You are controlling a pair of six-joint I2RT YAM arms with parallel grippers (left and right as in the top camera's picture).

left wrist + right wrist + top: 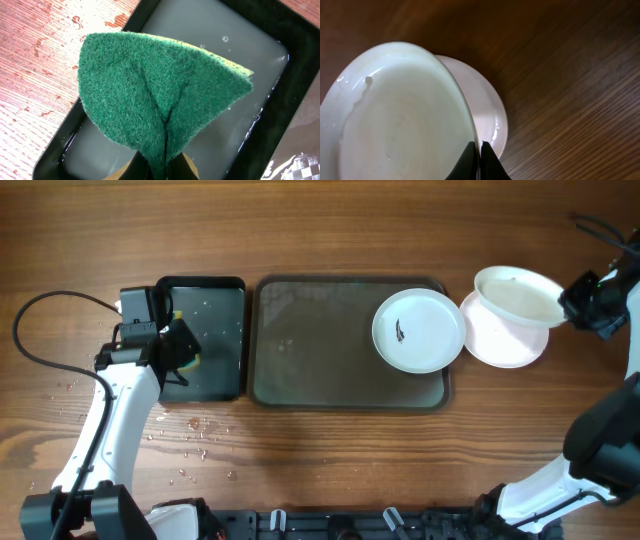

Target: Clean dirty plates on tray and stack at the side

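Note:
One white plate (418, 330) with a dark smudge lies at the right end of the grey-green tray (300, 370). A second plate (500, 345) lies on the table right of the tray. My right gripper (572, 302) is shut on the rim of a third plate (518, 295) and holds it tilted above the second one; in the right wrist view the held plate (400, 115) looks wet and the lower plate (487, 115) shows behind it. My left gripper (178, 352) is shut on a green sponge (160, 95) over the black tray.
The narrow black tray (215, 340) left of the grey-green tray holds cloudy water (260, 70). Water drops (195, 445) lie on the wooden table in front of it. A black cable (40, 320) loops at the far left.

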